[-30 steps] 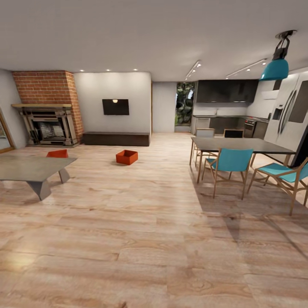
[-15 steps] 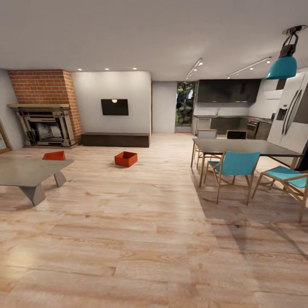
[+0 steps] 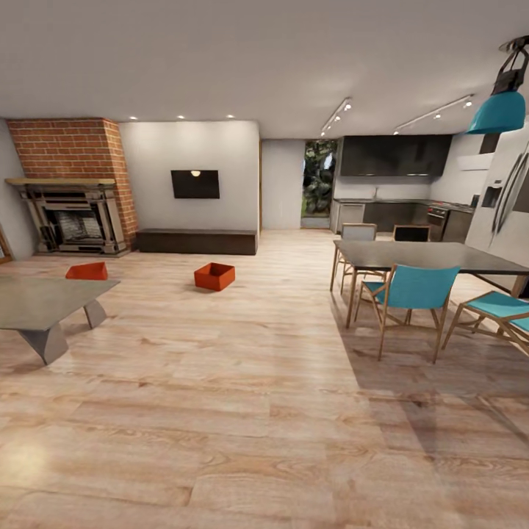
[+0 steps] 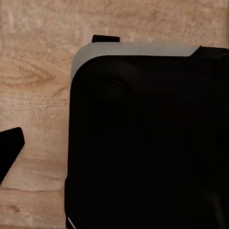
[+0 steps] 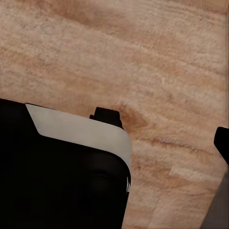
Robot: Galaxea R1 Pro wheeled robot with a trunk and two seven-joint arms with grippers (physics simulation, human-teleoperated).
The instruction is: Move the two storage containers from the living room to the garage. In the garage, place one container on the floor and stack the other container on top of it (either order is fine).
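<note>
The head view looks across the living room's light wood-plank floor. Two red-orange storage containers sit on it, well apart: one out in the open in front of the dark low bench under the wall television, the other nearer the brick fireplace, just beyond the far edge of the low grey table. At the right stands a dining table with teal chairs.

Each wrist view shows dark robot bodywork over plank flooring. Dark tips show at the frame edges, but how wide either arm's fingers stand cannot be told. Nothing is seen between them.
</note>
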